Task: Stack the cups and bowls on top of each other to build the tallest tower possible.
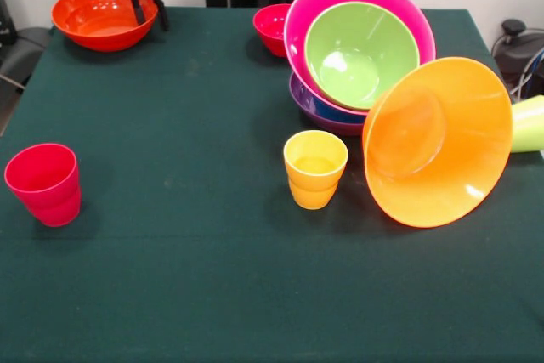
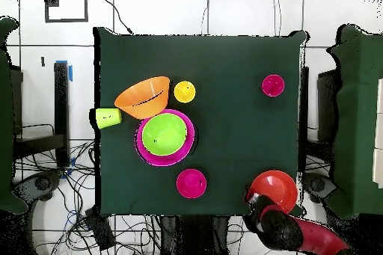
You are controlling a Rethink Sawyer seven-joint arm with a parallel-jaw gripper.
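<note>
On the green desk (image 1: 170,278) the tower (image 1: 357,57) stands right of centre towards the far side: a purple bowl (image 1: 316,110) lowest, a pink bowl (image 1: 299,19) tilted in it, a lime green bowl (image 1: 361,53) inside that. A light orange bowl (image 1: 438,142) leans on its edge against the pile's right side, with a lime green cup (image 1: 529,123) lying just right of it. A yellow cup (image 1: 315,167) stands near the pile, a red cup (image 1: 44,183) near left, a small red bowl (image 1: 272,27) far behind the pile. The gripper (image 1: 146,10) hangs over the rim of the red-orange bowl (image 1: 98,19) at the far left; its jaws are spread

Bright even light, glossy glare, soft shadows
</note>
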